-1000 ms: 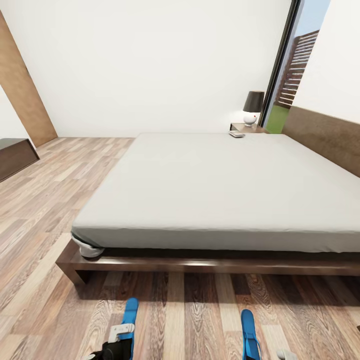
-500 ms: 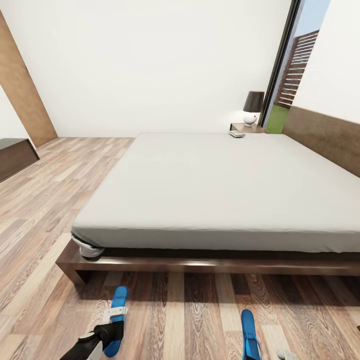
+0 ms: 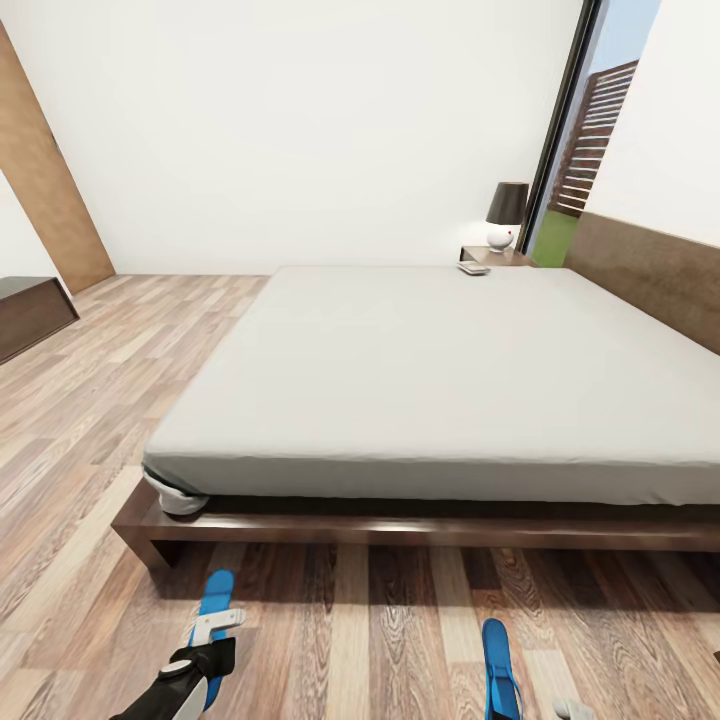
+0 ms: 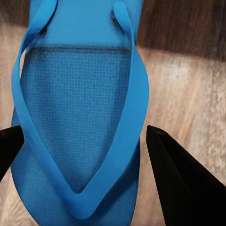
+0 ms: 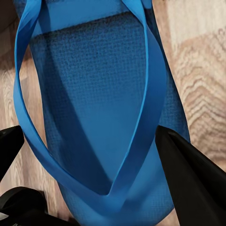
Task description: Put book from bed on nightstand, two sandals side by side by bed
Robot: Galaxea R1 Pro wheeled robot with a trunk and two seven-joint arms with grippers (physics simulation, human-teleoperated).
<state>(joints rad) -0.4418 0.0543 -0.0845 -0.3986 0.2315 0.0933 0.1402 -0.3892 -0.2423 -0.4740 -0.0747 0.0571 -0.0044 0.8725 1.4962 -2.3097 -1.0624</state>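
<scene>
Two sandals, one under each end effector, well apart on the floor at the bed's foot.

Left sandal [image 3: 213, 600] lies by the bed [image 3: 430, 380] frame's near corner, its long axis pointing toward the bed; the left end effector [image 3: 208, 640] sits over its toe end, and in the wrist view its dark fingers [image 4: 176, 176] stand spread on either side of the sole, holding it by its strap. Right sandal [image 3: 498, 665] lies parallel, far off to the right, with the right end effector [image 5: 94, 174] likewise spread astride it, holding it by its strap. Closing the gap is still to be done; either arm is equally placed. A small book [image 3: 473, 267] rests at the mattress's far corner, just beside the nightstand [image 3: 495, 255].
</scene>
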